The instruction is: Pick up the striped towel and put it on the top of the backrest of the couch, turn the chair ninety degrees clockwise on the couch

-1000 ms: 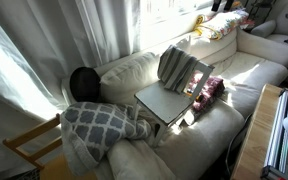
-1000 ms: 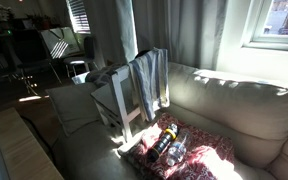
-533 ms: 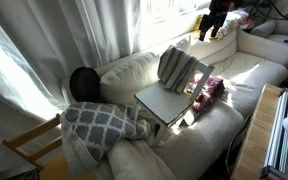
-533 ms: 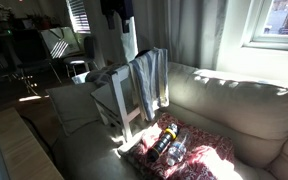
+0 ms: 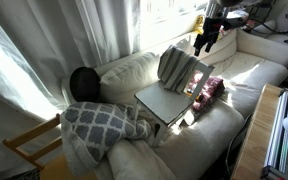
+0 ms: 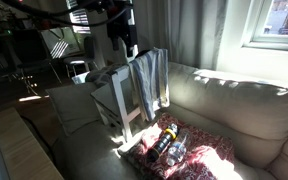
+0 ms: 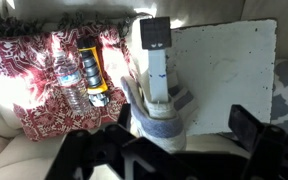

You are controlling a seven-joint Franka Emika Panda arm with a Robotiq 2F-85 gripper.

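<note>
Gripper [image 7: 179, 138] hangs wide open, holding nothing, above the striped towel [image 7: 160, 120] draped on the chair [image 7: 224, 70].

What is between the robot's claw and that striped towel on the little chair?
Nothing visible. The gripper hangs in open air above the striped towel, which drapes over the back of the chair. The wrist view shows the towel straight below, unobstructed.

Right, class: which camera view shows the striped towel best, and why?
An exterior view: the striped towel shows its broad face there, draped over the back of the chair. In an exterior view the towel hangs darker, seen more side-on. The wrist view shows only its bunched top from above.
</note>
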